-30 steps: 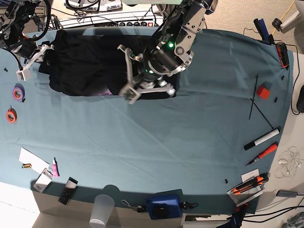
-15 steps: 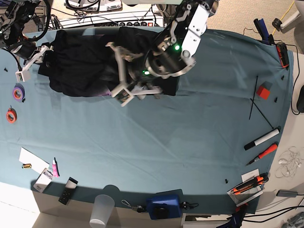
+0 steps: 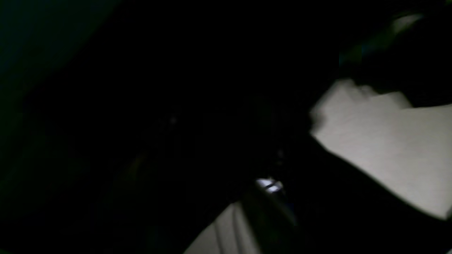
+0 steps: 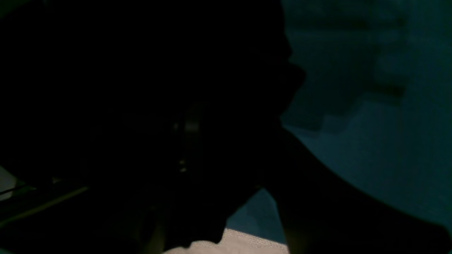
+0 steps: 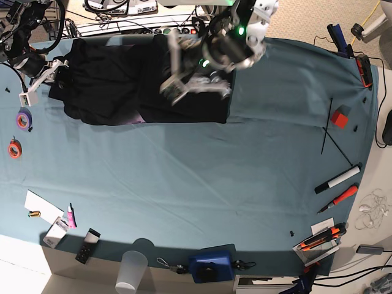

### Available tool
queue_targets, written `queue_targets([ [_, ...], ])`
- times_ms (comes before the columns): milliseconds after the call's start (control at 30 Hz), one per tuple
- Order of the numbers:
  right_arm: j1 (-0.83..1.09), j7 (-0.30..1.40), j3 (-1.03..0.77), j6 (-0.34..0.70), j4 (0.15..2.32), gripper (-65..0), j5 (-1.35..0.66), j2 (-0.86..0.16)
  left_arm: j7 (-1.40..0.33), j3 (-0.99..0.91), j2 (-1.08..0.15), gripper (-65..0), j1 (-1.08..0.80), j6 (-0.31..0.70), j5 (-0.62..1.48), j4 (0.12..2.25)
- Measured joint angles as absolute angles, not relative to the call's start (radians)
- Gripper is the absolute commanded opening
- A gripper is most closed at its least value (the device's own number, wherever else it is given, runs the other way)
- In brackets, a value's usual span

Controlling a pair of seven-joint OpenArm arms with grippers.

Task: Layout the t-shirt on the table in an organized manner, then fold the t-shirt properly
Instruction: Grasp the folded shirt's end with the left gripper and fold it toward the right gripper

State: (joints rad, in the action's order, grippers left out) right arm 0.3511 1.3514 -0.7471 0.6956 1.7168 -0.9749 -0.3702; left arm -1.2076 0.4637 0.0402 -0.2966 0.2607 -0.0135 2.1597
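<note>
t-shirt [image 5: 131, 86] bunched at worktop [image 5: 202, 177] far edge; left hand [image 5: 177, 73] above it, fingers apart; right hand [image 5: 40, 76] at its left end, grip unclear

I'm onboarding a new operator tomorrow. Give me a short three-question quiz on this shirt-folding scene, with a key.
1. True or false: the t-shirt lies along the far edge of the table.
2. Which item sits at the table's right edge? A) red block B) banana C) teapot
3. Fill in: over the shirt's right part hovers the ___ hand.

Key:
1. True. It lies bunched near the far edge.
2. A, the red block.
3. Left. The right hand is at the shirt's other end.
</note>
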Motion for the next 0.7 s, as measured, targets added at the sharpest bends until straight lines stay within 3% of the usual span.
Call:
queue_targets([
  [167, 0.351, 1.417, -0.931, 0.696, 1.744, -46.0, -1.252, -0.37, -1.204, 0.464, -0.025, -37.2, -0.297, 0.171, -0.15, 2.16],
  [400, 0.357, 1.418, -1.073, 0.697, 1.78, -46.0, -1.261, -0.392, -1.183, 0.464, -0.059, -37.3, -0.296, 0.165, -0.129, 2.16],
  [433, 0.356, 1.417, -1.073, 0.697, 1.78, -44.5, -1.261, -0.401, -1.173, 0.464, -0.059, -37.3, -0.296, 0.165, -0.124, 2.16],
  [567, 0.359, 1.417, -1.051, 0.697, 1.78, -28.5, -1.256, -0.414, -1.17, 0.464, -0.059, -37.3, -0.297, 0.165, -0.104, 2.16],
  [700, 0.383, 1.418, -1.023, 0.697, 1.78, -26.8, -1.22, -0.417, -1.17, 0.464, -0.059, -37.3, -0.297, 0.165, -0.104, 2.16],
])
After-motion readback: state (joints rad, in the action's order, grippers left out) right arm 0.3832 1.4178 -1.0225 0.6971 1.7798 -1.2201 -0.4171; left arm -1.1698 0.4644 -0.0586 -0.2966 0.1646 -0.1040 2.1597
